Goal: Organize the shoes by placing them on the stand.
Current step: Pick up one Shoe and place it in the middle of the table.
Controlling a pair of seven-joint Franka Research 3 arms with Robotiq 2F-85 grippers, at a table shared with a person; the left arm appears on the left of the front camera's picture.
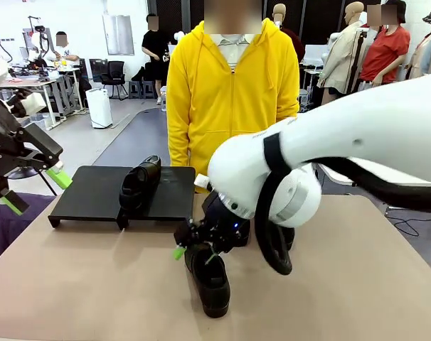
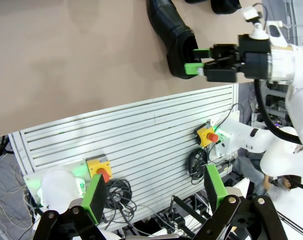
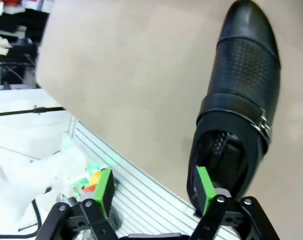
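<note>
No legible text, labels, brand marks, nos. or signs on any obj. in view, except part of a brand mark on left gripper

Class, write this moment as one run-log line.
left gripper: open, by stand | right gripper: open at heel of table shoe | second shoe: on stand

Front view: my right arm (image 1: 343, 142) covers most of a dark shape (image 1: 288, 238) behind it; I cannot identify it. Left wrist view: the top edge cuts off two shoes (image 2: 225, 5). Right wrist view: one pad (image 3: 205, 182) of my right gripper (image 3: 152, 175) hides part of the near shoe's (image 3: 241, 100) heel opening.
</note>
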